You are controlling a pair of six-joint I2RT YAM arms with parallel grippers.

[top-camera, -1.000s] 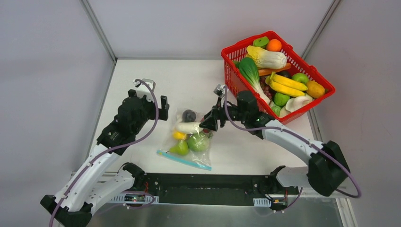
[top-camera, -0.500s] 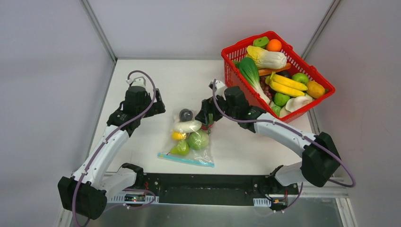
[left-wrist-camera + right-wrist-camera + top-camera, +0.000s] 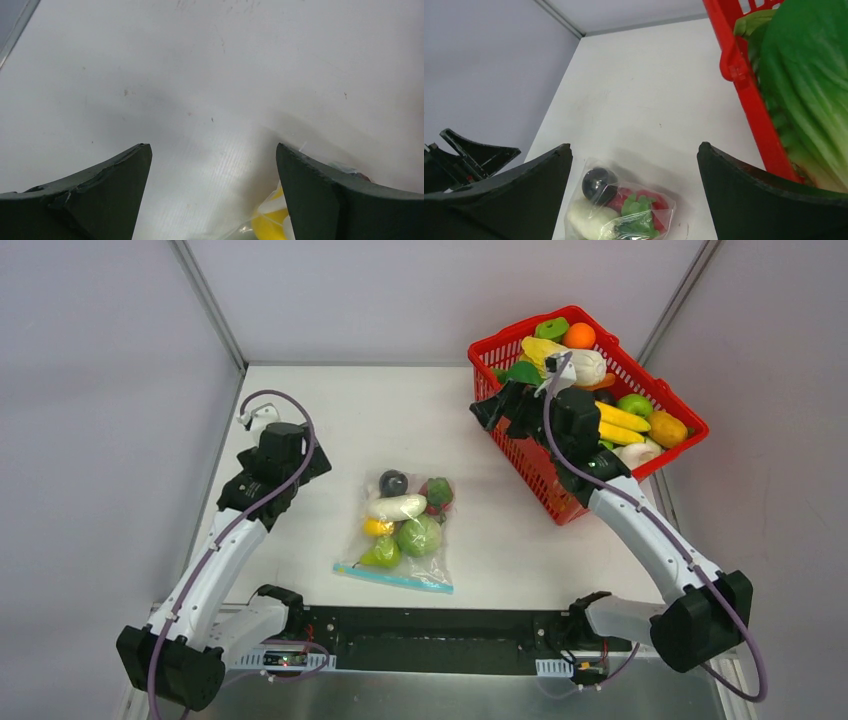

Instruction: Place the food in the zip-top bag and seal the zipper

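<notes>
Overhead, the zip-top bag (image 3: 400,530) lies flat on the bench (image 3: 330,410) with the food (image 3: 418,537) inside and its teal zipper (image 3: 392,577) along the near edge. The left hand (image 3: 308,462) hovers to its left, and the right hand (image 3: 497,405) is at the red basket (image 3: 535,465). Left wrist: the fingers are spread and empty, with the lemon (image 3: 267,227) at the lower edge. Right wrist: the fingers are likewise released, above the bagged purple ball (image 3: 599,184) and tomato (image 3: 644,200).

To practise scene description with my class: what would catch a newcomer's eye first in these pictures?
The red basket, heaped with toy fruit and vegetables, stands out at the far right corner of the table. Next comes the clear zip-top bag in the middle, food inside, its teal zipper along the near edge. The right gripper hangs open by the basket's left corner.
</notes>
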